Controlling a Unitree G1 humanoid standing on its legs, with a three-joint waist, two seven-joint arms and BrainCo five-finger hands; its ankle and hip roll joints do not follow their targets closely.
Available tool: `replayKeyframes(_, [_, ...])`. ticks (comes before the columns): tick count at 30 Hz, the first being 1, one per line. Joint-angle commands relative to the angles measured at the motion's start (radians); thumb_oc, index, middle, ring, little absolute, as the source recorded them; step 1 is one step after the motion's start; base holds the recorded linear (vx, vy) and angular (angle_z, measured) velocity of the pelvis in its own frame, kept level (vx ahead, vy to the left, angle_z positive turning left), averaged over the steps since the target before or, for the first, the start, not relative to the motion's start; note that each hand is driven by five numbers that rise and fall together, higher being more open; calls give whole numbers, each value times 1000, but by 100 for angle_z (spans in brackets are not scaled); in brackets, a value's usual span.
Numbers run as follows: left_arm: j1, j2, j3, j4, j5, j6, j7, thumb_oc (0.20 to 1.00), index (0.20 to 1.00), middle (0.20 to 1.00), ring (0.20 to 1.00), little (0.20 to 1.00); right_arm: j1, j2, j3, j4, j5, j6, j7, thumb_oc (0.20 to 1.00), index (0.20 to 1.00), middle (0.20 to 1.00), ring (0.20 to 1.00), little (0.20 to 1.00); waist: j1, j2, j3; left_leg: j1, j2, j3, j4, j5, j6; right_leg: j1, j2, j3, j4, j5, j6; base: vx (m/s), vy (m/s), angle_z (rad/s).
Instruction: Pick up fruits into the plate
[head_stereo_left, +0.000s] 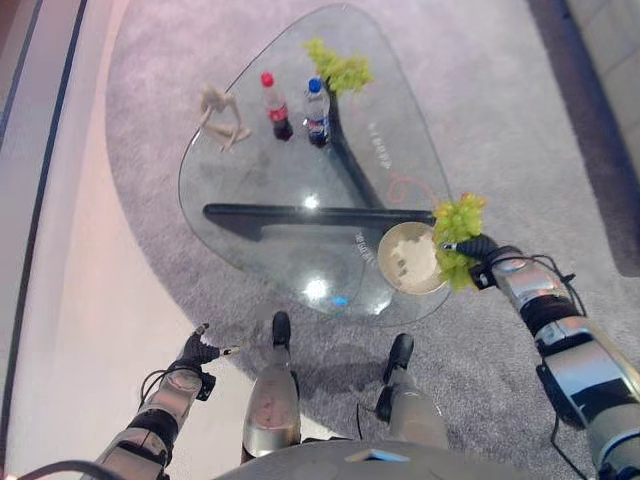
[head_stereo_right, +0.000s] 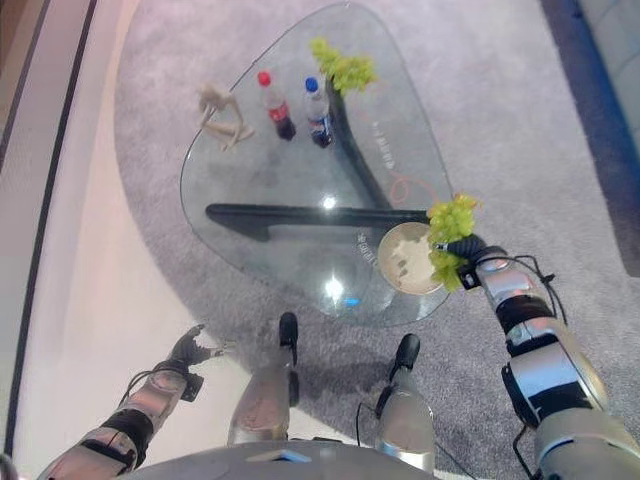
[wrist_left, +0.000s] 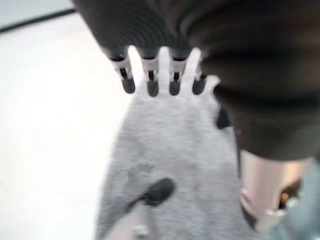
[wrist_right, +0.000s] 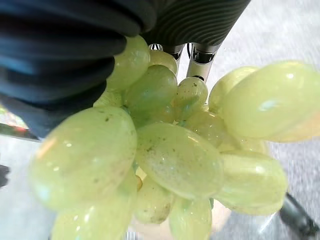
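Green grape bunch (wrist_right: 165, 155) clenched in right hand (head_stereo_left: 478, 248), held over round beige plate (head_stereo_left: 405, 262) rim for drop; left hand (head_stereo_left: 197, 349) relaxed, empty, raised beside glass table (head_stereo_left: 250, 180).

Living rm: glass coffee table (head_stereo_left: 250, 190) w/ figurine (head_stereo_left: 222, 116), grey carpet (head_stereo_left: 480, 90)

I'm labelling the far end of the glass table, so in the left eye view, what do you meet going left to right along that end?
Wooden figure → red-capped bottle → blue-capped bottle → green grapes, all on the glass table.
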Motion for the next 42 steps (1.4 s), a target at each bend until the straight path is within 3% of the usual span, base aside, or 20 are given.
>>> replayKeyframes(1, [-39, 2, -35, 60, 0, -37, 17, 1000, 1000, 1000, 1000, 1000, -127, -71, 68, 2, -85, -76, -72, 200, 200, 200, 200, 200, 30, -3, 58, -106, -108, -46, 146, -109, 53, -100, 17, 41, 242, -147, -60, -75, 3, 13])
replayKeyframes(5, [-37, 4, -34, 55, 0, -48, 31, 1000, 1000, 1000, 1000, 1000, -169, -84, 113, -26, -189, -114, -124, 200, 200, 200, 200, 200, 46, 14, 97, -147, -128, -59, 166, -106, 58, -150, 20, 26, 293, -162, -66, -61, 1, 12])
replayKeyframes(8, [-45, 11, -33, 50, -3, -42, 44, 1000, 1000, 1000, 1000, 1000, -181, -83, 137, -64, -196, -81, -136, 200, 200, 200, 200, 200, 53, 10, 104, -186, -138, -63, 185, -110, 62, -199, 16, 20, 334, -173, -64, -35, -19, 13])
replayKeyframes(13, [-83, 16, -33, 33, -24, -30, 77, 1000, 1000, 1000, 1000, 1000, -196, -64, 155, -32, -227, -14, -156, 200, 200, 200, 200, 200, 63, 0, 104, -270, -147, -64, 222, -114, 70, -290, 9, 10, 396, -185, -64, -25, -15, 12])
replayKeyframes(19, [-113, 17, -71, -26, -45, -10, 109, 1000, 1000, 1000, 1000, 1000, -225, -73, 123, 149, -174, 140, -210, 200, 200, 200, 200, 200, 77, 32, 104, -393, -164, -62, 290, -120, 86, -420, -29, 7, 479, -186, -59, -1, 4, 11])
replayKeyframes(22, [-106, 15, -82, -41, -49, -1, 113, 1000, 1000, 1000, 1000, 1000, -224, -84, 103, 174, -141, 150, -247, 200, 200, 200, 200, 200, 79, 45, 104, -411, -168, -63, 299, -122, 90, -445, -35, 9, 494, -186, -59, 16, 15, 7])
replayKeyframes(24, [-77, 9, -94, -50, -42, 16, 128, 1000, 1000, 1000, 1000, 1000, -219, -100, 54, 186, -123, 124, -326, 200, 200, 200, 200, 200, 73, 72, 104, -434, -178, -61, 308, -124, 94, -482, -39, 24, 511, -182, -58, 42, 67, 3])
replayKeyframes(32, [-71, -10, -95, -29, -54, 30, 144, 1000, 1000, 1000, 1000, 1000, -177, -117, 71, 178, -245, 72, -293, 200, 200, 200, 200, 200, 44, 88, 104, -477, -184, -40, 327, -125, 94, -543, -37, 52, 521, -178, -60, 12, 57, -6])
replayKeyframes(33, [-76, -14, -100, -30, -58, 26, 149, 1000, 1000, 1000, 1000, 1000, -179, -118, 75, 181, -261, 80, -287, 382, 382, 382, 382, 382, 43, 92, 104, -487, -183, -37, 329, -124, 94, -556, -38, 51, 528, -180, -62, 0, 0, 0])
replayKeyframes(34, [-77, -17, -104, -36, -63, 29, 148, 1000, 1000, 1000, 1000, 1000, -184, -121, 79, 186, -271, 89, -276, 1000, 1000, 1000, 1000, 1000, 43, 98, 104, -495, -183, -34, 333, -124, 95, -567, -41, 51, 535, -180, -61, 0, 0, 0])
replayKeyframes(39, [-84, -19, -127, -62, -57, 53, 141, 1000, 1000, 1000, 1000, 1000, -201, -118, 97, 221, -300, 130, -234, 1000, 1000, 1000, 1000, 1000, 48, 112, 104, -506, -183, -28, 328, -119, 93, -586, -44, 48, 537, -178, -64, -11, -12, -3])
replayKeyframes(42, [-82, -16, -126, -53, -49, 58, 122, 1000, 1000, 1000, 1000, 1000, -195, -112, 110, 231, -299, 105, -289, 1000, 1000, 1000, 1000, 1000, 47, 110, 104, -484, -178, -28, 316, -117, 90, -569, -41, 46, 532, -176, -63, 0, 0, 0])
